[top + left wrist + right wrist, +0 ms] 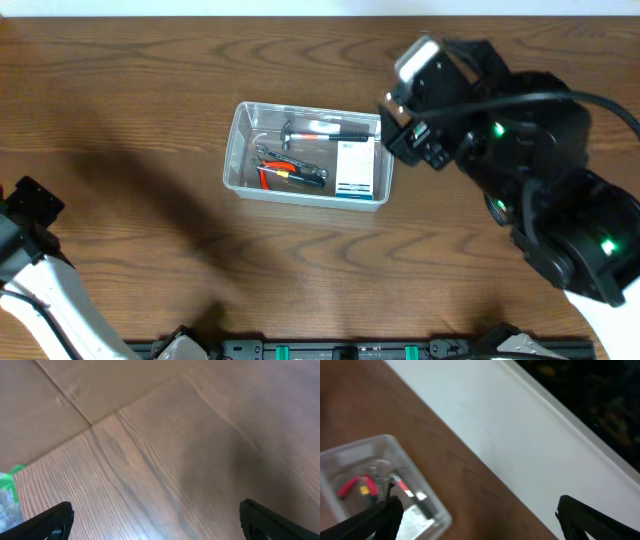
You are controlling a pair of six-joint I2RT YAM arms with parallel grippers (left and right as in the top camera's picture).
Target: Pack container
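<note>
The right gripper (400, 128) hangs at the right-hand end of the container (231, 165) in the overhead view, over the corner nearest the top of the picture. From up here we cannot tell how its fingers stand. The container, a clear tub, sits on the wooden surface (150, 90) near the middle, its long side running across the picture. Inside it we see a hammer (312, 128) along the far wall, pliers (278, 175) with red handles in the left half, and a white-and-blue box (357, 170) filling the right end. The left gripper (32, 205) is at the left edge, well apart from the container, and its white arm (45, 290) runs off the bottom corner.

In the left wrist view we see only the black tips of the left gripper's fingers (50, 520) in the two bottom corners. They are spread wide with nothing between them, so this gripper is released. Under it lies bare, blurred wood grain. Past the edge of the surface there is a beige area (45, 405), and a green patch (9, 482) at the left margin that we cannot identify.

In the right wrist view the right gripper's fingers (370, 520) also sit far apart in the bottom corners, released and empty. A corner of the container shows at the lower left, and one finger overlaps it in the picture. We cannot tell whether they touch. Through the clear wall we make out the red handles of the pliers and a blurred stretch of the hammer. Beyond the far edge of the surface runs a white board (495, 425), then darkness.
</note>
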